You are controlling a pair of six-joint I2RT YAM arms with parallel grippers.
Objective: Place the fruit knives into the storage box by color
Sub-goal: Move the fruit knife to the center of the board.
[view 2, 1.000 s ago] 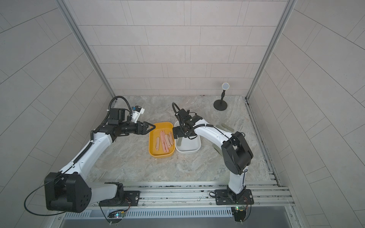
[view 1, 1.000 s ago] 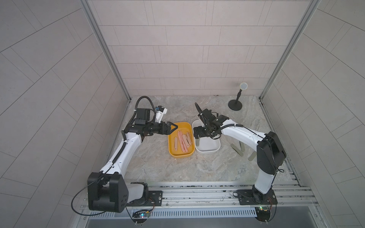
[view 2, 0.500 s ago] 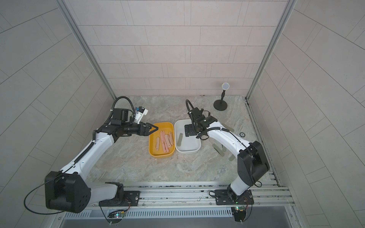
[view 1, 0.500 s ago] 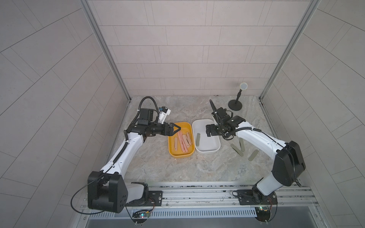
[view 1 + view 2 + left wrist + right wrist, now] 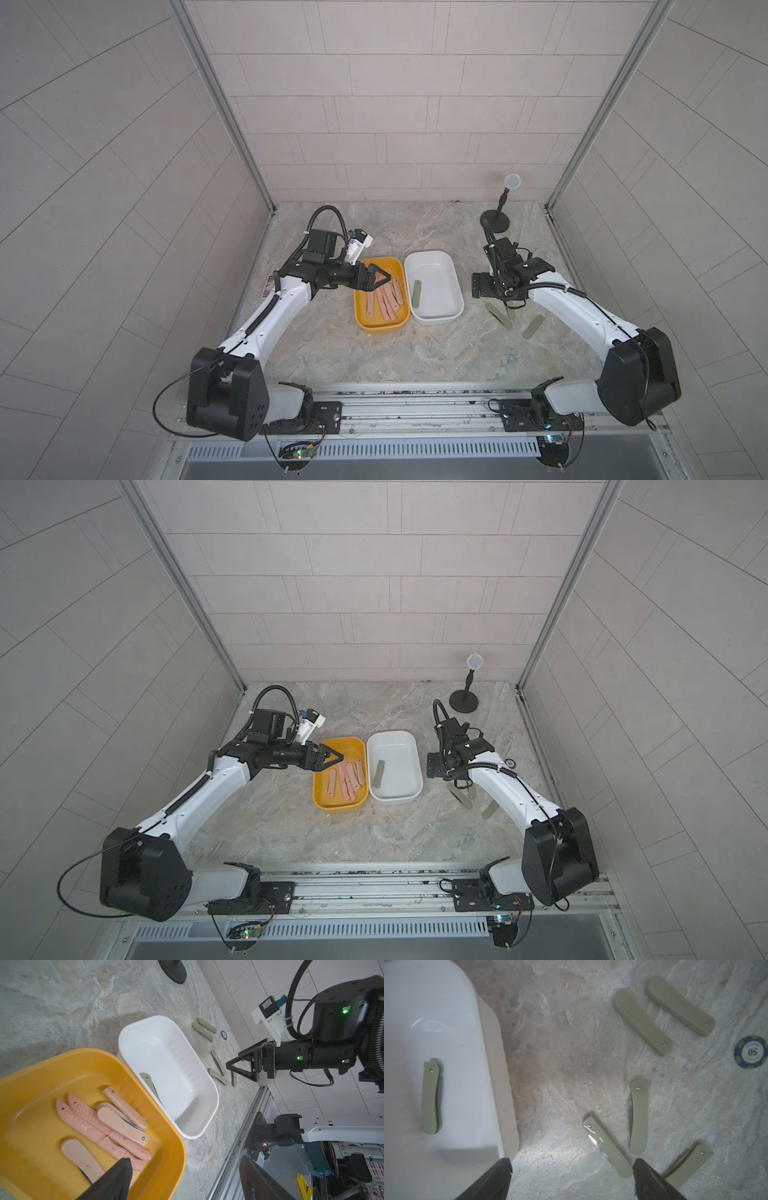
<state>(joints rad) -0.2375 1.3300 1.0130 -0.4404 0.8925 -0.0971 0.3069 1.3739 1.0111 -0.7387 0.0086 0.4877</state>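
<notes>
We see a glossy plastic white tub (image 5: 496, 1064) and yellow tub (image 5: 52, 1072), smooth green knives (image 5: 641, 1022) with metal rivets (image 5: 665, 1043), a stone-like surface (image 5: 560, 1064).

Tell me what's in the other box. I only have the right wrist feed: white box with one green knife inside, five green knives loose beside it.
Observer: The yellow box holds only pink knives, no green ones.
Operator: Any pink loose on the table?
Observer: None on the table in both top views.
Operator: Left gripper?
Observer: The left gripper is open and empty, hovering over the yellow box.
</notes>
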